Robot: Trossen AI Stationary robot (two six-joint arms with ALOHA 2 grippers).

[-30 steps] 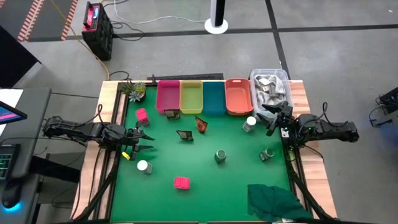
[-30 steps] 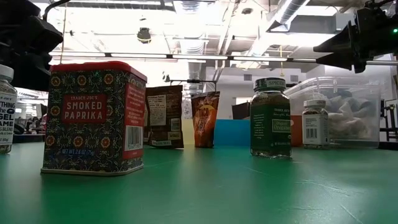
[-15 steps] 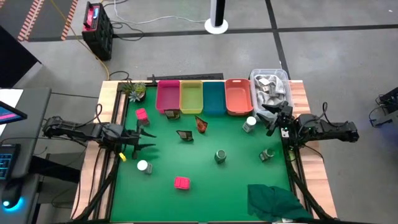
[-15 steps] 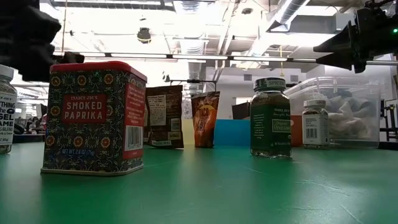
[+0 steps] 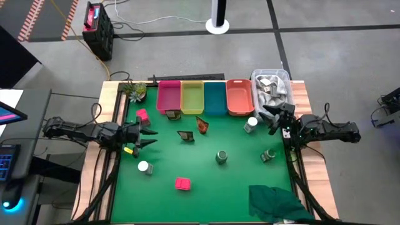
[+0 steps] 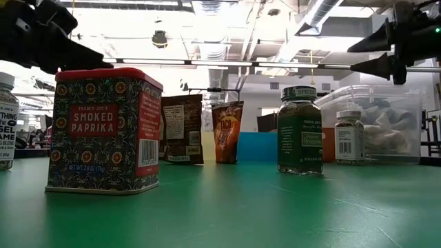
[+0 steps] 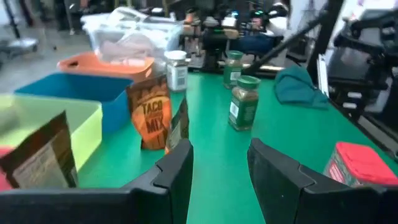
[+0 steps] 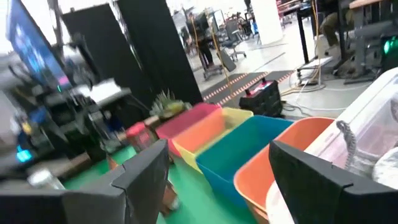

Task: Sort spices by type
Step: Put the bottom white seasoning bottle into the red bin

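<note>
The spices stand loose on the green table (image 5: 206, 181). Two pink boxes (image 5: 142, 116) (image 5: 182, 183), two white-capped jars (image 5: 144, 167) (image 5: 251, 125) and two green-lidded jars (image 5: 221, 157) (image 5: 268, 155) rest on their bases. Three brown packets (image 5: 174, 114) (image 5: 201, 124) (image 5: 185, 135) sit near the bins. My left gripper (image 5: 147, 137) (image 7: 221, 155) is open above the table's left side, between a pink box and a white-capped jar. My right gripper (image 5: 273, 119) (image 8: 217, 155) is open at the right side, just past the other white-capped jar.
Four bins line the far edge: pink (image 5: 169, 97), yellow (image 5: 192, 97), blue (image 5: 215, 98) and orange (image 5: 239, 97). A clear tub (image 5: 272, 87) stands at the far right corner, a small plant (image 5: 136, 91) at the far left, and a dark green cloth (image 5: 278, 203) at the near right.
My left gripper has moved a little toward the table's right and far edge; in the low view its open fingers now reach over the near pink box. The spices have stayed where they were.
</note>
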